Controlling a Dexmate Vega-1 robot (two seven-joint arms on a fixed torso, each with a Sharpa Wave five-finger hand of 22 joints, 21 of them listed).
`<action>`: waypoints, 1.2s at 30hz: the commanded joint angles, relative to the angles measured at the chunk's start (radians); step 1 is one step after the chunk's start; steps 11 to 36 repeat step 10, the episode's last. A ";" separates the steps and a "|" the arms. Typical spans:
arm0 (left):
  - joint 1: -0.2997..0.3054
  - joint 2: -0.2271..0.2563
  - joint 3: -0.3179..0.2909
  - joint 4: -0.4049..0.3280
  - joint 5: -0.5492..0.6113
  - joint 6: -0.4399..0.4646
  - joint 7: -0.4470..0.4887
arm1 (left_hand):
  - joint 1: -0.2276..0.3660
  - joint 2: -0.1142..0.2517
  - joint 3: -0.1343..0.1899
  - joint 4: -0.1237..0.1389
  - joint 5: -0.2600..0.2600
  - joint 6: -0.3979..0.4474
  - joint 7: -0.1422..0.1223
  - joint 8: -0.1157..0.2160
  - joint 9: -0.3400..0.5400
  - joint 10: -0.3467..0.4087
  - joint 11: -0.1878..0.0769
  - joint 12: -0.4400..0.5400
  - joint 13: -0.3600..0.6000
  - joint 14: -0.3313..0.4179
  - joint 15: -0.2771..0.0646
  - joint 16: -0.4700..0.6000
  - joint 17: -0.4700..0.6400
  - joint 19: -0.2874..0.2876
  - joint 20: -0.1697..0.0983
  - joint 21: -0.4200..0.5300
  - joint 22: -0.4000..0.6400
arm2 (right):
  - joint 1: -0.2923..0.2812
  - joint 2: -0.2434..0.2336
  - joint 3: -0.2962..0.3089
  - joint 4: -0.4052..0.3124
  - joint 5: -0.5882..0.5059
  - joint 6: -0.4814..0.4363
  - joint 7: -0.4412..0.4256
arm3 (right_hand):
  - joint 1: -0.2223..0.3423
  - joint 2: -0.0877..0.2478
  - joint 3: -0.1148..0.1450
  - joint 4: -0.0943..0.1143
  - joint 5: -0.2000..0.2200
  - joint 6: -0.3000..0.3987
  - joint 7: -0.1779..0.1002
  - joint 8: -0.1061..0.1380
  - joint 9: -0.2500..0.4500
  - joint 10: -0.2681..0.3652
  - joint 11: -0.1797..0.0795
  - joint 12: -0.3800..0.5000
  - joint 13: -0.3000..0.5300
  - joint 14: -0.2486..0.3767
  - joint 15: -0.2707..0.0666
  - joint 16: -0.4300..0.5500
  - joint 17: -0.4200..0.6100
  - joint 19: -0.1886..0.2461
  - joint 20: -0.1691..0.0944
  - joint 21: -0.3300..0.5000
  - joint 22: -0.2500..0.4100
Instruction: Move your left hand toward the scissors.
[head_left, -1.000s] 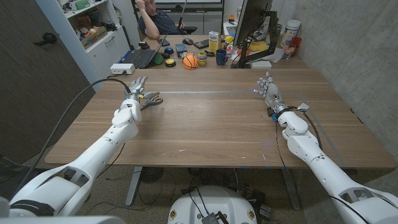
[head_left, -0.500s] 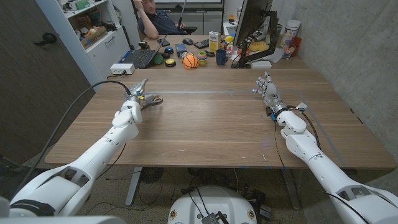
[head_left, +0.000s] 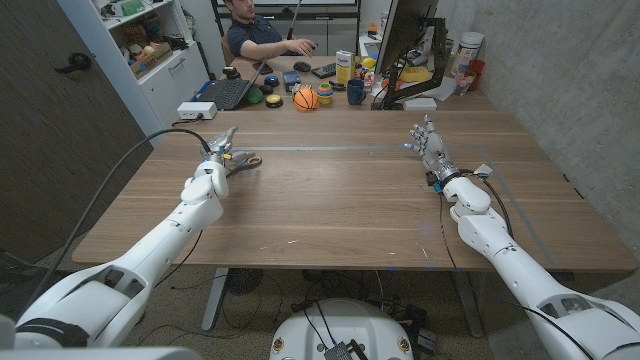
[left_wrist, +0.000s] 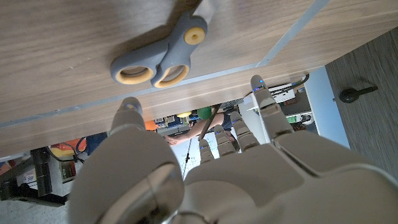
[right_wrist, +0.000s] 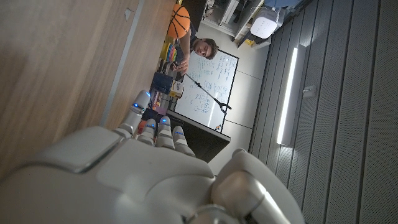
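Note:
Grey scissors (head_left: 244, 161) with yellow-lined handle rings lie on the wooden table (head_left: 340, 200) at its left side. My left hand (head_left: 218, 146) stands right beside them, fingers apart and holding nothing, its fingertips just past the handles. From the left wrist the scissors (left_wrist: 163, 61) lie a short way ahead of my left hand (left_wrist: 205, 168). My right hand (head_left: 430, 145) stands upright at the table's right side, fingers spread, far from the scissors. It appears large as my right hand (right_wrist: 155, 180) in its own wrist view.
A second table behind carries a laptop (head_left: 222, 93), a small basketball (head_left: 307, 98), cups and a monitor (head_left: 405, 40). A person (head_left: 262, 28) sits there reaching to that desk. A thin tape line (head_left: 330, 148) crosses the wooden table.
My left hand has crept slightly closer to the scissors. The person behind has lowered an arm onto the far desk. My right hand stays put.

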 joint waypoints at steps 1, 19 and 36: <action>-0.013 -0.002 0.010 0.015 0.000 0.001 0.004 | 0.015 0.003 -0.005 -0.004 0.005 0.008 -0.003 0.002 0.003 -0.013 -0.001 -0.006 0.001 0.005 -0.008 -0.007 0.001 0.011 -0.003 -0.003 0.001 | 0.018 0.010 -0.004 0.030 -0.004 0.010 0.013 | -0.009 0.017 -0.005 0.004 0.002 -0.011 0.039 0.002 0.004 0.003 0.003 -0.002 0.002 0.002 -0.003 -0.003 0.004 -0.159 -0.001 -0.003 0.001; -0.028 -0.005 0.024 0.026 0.009 0.006 -0.002 | 0.018 0.005 -0.007 -0.001 0.005 0.015 -0.003 -0.001 0.002 -0.005 -0.002 -0.007 0.002 0.010 -0.017 -0.010 0.002 0.013 -0.003 -0.004 0.002 | 0.034 0.020 -0.002 0.062 -0.001 0.017 0.026 | -0.009 0.016 -0.008 0.004 0.001 -0.012 0.040 0.003 0.004 0.002 0.003 -0.002 0.002 0.002 -0.003 -0.005 0.004 -0.159 -0.002 -0.005 0.001; -0.028 -0.005 0.024 0.026 0.009 0.006 -0.002 | 0.018 0.005 -0.007 -0.001 0.005 0.015 -0.003 -0.001 0.002 -0.005 -0.002 -0.007 0.002 0.010 -0.017 -0.010 0.002 0.013 -0.003 -0.004 0.002 | 0.034 0.020 -0.002 0.062 -0.001 0.017 0.026 | -0.009 0.016 -0.008 0.004 0.001 -0.012 0.040 0.003 0.004 0.002 0.003 -0.002 0.002 0.002 -0.003 -0.005 0.004 -0.159 -0.002 -0.005 0.001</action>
